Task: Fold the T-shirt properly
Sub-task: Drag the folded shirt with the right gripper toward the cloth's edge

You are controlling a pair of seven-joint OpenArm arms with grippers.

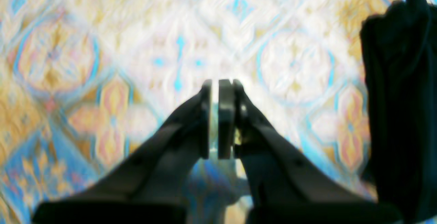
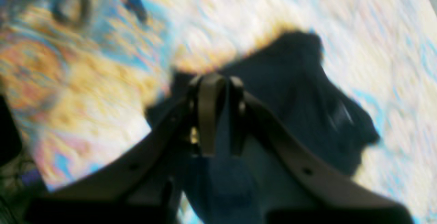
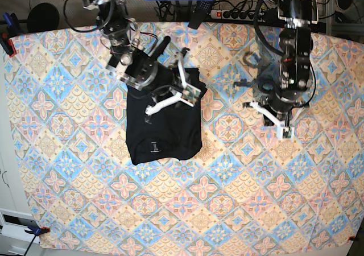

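Black T-shirt (image 3: 165,128), folded compact rectangle

T-shirt (image 3: 164,128) lies flat on the worktop (image 3: 227,199), right under the right tool (image 3: 190,94); the left tool (image 3: 284,128) hangs well off to its side.

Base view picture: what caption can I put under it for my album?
Right claw hovers over the black T-shirt on the patterned tablecloth; left claw waits shut.

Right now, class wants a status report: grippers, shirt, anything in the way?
Left gripper shut, empty, over bare tablecloth. Right gripper shut, empty, over the T-shirt, at its top edge. Shirt partly folded, mostly flat. Nothing in the way.
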